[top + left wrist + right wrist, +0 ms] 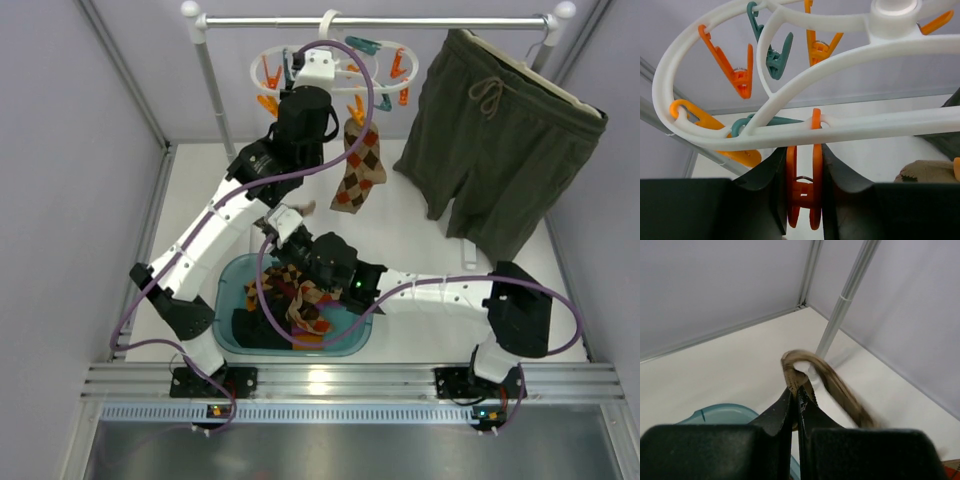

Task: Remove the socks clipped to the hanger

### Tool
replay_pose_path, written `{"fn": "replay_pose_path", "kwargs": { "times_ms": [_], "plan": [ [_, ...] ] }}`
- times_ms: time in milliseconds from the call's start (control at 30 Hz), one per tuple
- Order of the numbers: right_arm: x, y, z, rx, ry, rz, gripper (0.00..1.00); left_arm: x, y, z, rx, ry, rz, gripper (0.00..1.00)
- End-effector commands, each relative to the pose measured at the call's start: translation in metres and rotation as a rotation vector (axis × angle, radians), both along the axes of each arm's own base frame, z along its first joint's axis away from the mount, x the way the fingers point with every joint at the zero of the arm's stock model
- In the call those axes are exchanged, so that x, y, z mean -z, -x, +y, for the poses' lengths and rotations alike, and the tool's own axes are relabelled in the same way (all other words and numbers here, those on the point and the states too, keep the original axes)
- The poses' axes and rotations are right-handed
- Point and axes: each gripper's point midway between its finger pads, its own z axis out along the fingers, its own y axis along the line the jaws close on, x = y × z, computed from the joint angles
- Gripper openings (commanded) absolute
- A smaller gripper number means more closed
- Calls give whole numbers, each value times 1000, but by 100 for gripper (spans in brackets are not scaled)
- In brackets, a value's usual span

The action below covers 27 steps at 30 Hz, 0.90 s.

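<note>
The white hanger hangs from the rail; one argyle sock stays clipped to it. My left gripper is raised into the hanger, its fingertips hidden there. In the left wrist view it is shut on an orange peg under the hanger ring; the peg's lower tips stand apart with nothing between them. My right gripper is shut on a tan sock, blurred. In the top view this gripper is above the teal basin, which holds several socks.
Olive-green shorts hang at the right of the rail. The rail's left post and the enclosure walls are close by. Loose orange and teal pegs dangle from the hanger. The basin rim shows low left.
</note>
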Motion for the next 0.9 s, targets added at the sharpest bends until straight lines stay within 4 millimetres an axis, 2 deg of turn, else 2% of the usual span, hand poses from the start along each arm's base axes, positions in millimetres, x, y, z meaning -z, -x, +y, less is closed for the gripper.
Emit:
{"fn": "replay_pose_path", "kwargs": {
  "times_ms": [0, 67, 133, 167, 200, 233, 267, 300, 333, 367, 400, 433, 467, 500, 567, 633, 733, 833, 867],
  "plan": [
    [0, 24, 0, -67, -12, 8, 0, -20, 0, 0, 12, 43, -41, 21],
    [7, 28, -11, -66, -17, 13, 0, -19, -1, 1, 6, 42, -42, 15],
    [20, 33, -20, -65, -1, 24, 0, -18, -2, 0, 7, 72, -39, 16],
    [12, 37, -28, -68, -23, 28, 0, -21, 1, 0, 16, 81, -44, 25],
    [8, 43, -32, -87, -33, 35, 0, -16, 2, -1, 26, 79, -33, 39],
    [11, 51, -35, -120, -25, 46, 0, -17, 4, -3, 44, 95, -32, 43],
    [0, 63, -40, -172, -36, 55, 0, -21, 9, -1, 56, 113, -38, 47],
    [-2, 70, -43, -193, -40, 63, 0, -19, 11, 0, 65, 118, -32, 63],
    [-3, 79, -45, -228, -36, 74, 0, -20, 14, -1, 75, 138, -32, 72],
    [-13, 92, -48, -291, -52, 83, 0, -27, 21, 0, 101, 159, -39, 77],
    [-4, 97, -50, -313, -18, 110, 0, -25, 24, 0, 114, 165, -35, 82],
    [-3, 103, -52, -339, -2, 127, 0, -26, 27, 0, 124, 185, -33, 90],
    [-3, 116, -50, -404, 12, 147, 0, -29, 35, 1, 156, 200, -34, 93],
    [15, 123, -53, -434, 83, 193, 0, -31, 39, 1, 172, 213, -34, 96],
    [25, 148, -51, -569, 128, 238, 0, -32, 52, 1, 223, 244, -26, 98],
    [47, 154, -53, -584, 157, 288, 0, -40, 65, 7, 250, 288, -38, 98],
    [78, 141, -54, -483, 154, 379, 0, -37, 78, 5, 303, 325, -21, 98],
    [137, 124, -40, -381, 215, 490, 0, -43, 101, 15, 348, 373, -30, 98],
    [149, 120, -37, -353, 205, 533, 0, -37, 105, 16, 355, 375, -18, 98]
  ]
}}
